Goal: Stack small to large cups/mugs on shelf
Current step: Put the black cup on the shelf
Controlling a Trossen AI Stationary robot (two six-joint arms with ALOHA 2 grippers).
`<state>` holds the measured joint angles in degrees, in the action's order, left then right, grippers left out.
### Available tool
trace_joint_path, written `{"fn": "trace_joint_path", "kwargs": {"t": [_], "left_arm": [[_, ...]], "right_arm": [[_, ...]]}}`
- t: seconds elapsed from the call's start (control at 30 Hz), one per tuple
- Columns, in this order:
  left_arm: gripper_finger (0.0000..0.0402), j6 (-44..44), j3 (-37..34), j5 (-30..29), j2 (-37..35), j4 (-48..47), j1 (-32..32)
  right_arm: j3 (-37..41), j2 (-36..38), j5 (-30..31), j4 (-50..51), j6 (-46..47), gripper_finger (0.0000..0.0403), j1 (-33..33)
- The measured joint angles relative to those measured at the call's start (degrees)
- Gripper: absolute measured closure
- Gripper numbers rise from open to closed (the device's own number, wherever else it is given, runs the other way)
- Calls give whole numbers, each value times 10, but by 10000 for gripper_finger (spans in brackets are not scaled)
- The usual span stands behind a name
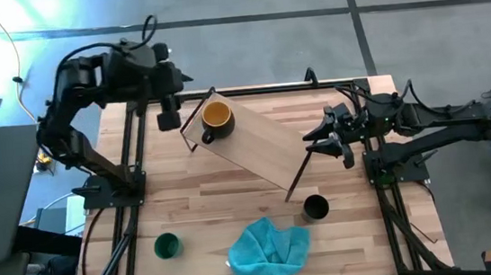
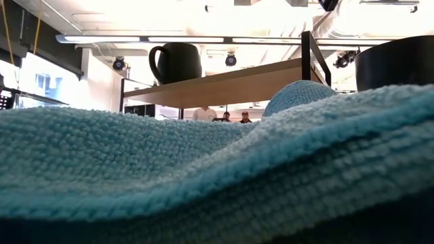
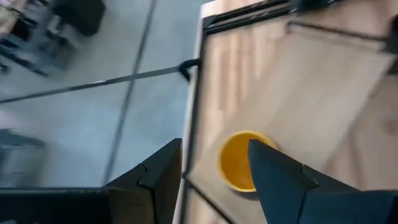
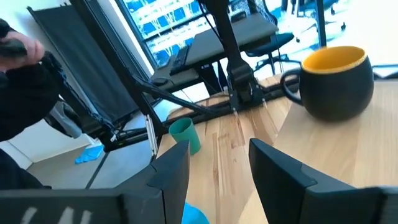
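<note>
From above, the shelf [image 1: 251,146] lies slantwise on the table [image 1: 190,215] with the mug [image 1: 217,119] standing at its far-left end. The left gripper [image 1: 168,109] hangs just beside that end, fingers apart, holding nothing. The right gripper [image 1: 325,137] reaches in level by the shelf's right side, fingers spread and empty. The black cup [image 1: 315,207] sits off the shelf's near corner, the green cup [image 1: 167,246] near the front-left, and the cloth [image 1: 270,248] between them. At table height, the cloth fills the foreground below mug and shelf. The left wrist view looks down on the mug's yellow inside past separated fingers [image 3: 158,180]. The right wrist view shows mug, green cup and parted fingers [image 4: 273,168].
</note>
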<state>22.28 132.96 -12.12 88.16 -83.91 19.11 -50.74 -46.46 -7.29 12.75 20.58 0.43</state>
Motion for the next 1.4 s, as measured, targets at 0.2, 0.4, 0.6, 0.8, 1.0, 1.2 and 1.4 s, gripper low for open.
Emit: {"fn": "trace_joint_path", "kwargs": {"t": [0.2,0.4,0.6,0.8,1.0,1.2,1.4], "left_arm": [[235,-67,-1,129,-27,-3,0],[236,-92,-1,242,-46,-4,0],[236,-92,-1,319,-64,-3,0],[236,-91,-1,384,-100,9,0],[236,-93,-22,441,-154,67,0],[236,-130,-183,447,-246,172,0],[236,-184,-401,437,-346,344,0]], "right_arm": [[0,0,3,-24,-13,245,0],[0,0,4,-54,-16,245,0],[0,0,-1,-82,-16,245,0],[0,0,-17,-122,-28,245,0],[0,3,-25,-177,-64,245,0],[0,15,-25,-199,-84,245,0],[0,24,-25,-217,-91,245,0]]}}
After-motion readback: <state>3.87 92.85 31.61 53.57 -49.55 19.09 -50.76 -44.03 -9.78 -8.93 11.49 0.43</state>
